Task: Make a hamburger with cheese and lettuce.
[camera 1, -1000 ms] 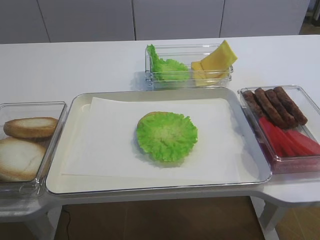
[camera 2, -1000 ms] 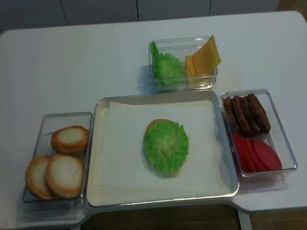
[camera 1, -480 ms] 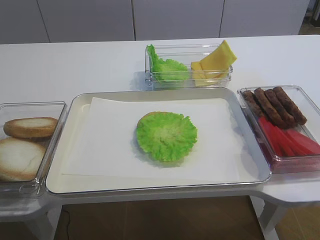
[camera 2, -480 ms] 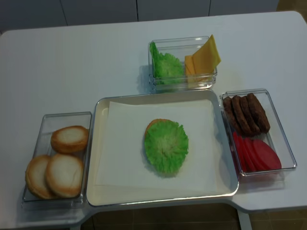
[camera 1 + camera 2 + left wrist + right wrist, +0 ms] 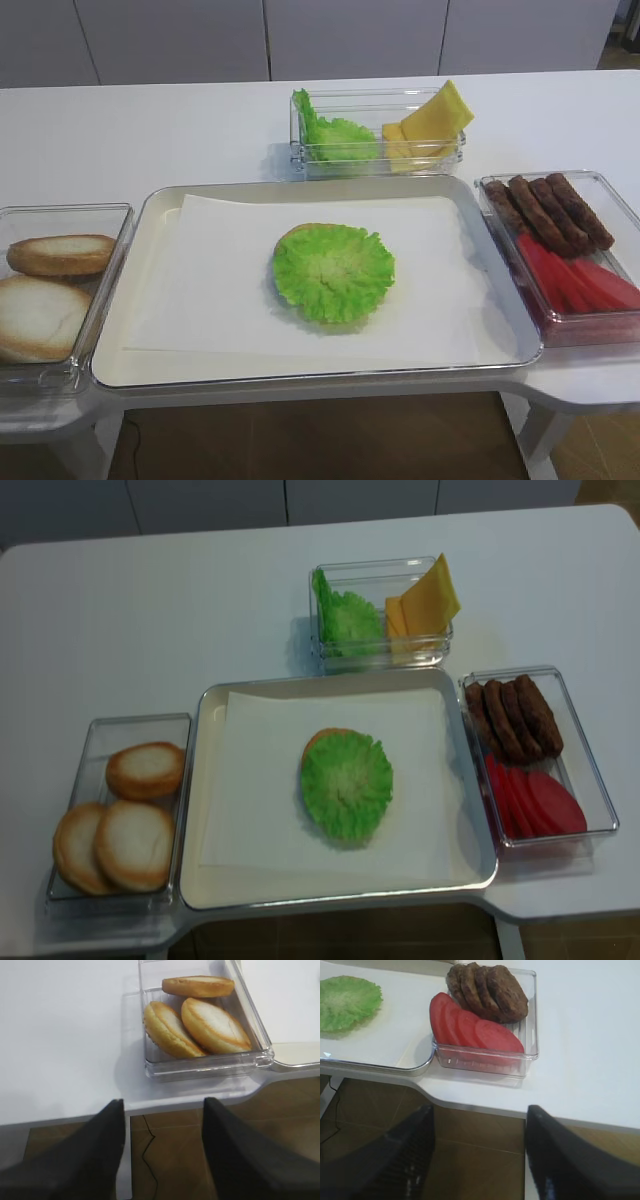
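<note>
Right gripper (image 5: 480, 1152): seen only in the right wrist view, lower part of the frame; the two dark fingers (image 5: 410, 1155) are spread wide apart with nothing between them, and are held off the table edge over the brown floor.
Left gripper (image 5: 162, 1152): seen only in the left wrist view, lower part of the frame; its fingers are likewise apart and empty, below the table edge.
Patty box (image 5: 532, 1015): shown upper centre in the right wrist view; brown patties (image 5: 487, 990) are stacked at the far end and red slices (image 5: 472, 1030) at the near end.
Bun box (image 5: 150, 1020): shown at the top of the left wrist view; three bun halves (image 5: 212, 1022) are counted there and in the realsense view, whereas only two are visible in the other exterior view.
Tray (image 5: 210, 810): centre of both exterior views, lined with white paper (image 5: 260, 780).
Lettuce (image 5: 347, 785): laid on the paper at tray centre; also seen at the upper left of the right wrist view.
Bun half (image 5: 322, 739): beneath the lettuce; only a golden-brown rim is exposed at the upper left edge of the leaf.
Cheese (image 5: 437, 115): held in the right half of the clear box (image 5: 300, 150) at top centre, one slice leaning upright; green leaf pieces (image 5: 330, 135) fill the left half. This box is shown by the exterior views only.
</note>
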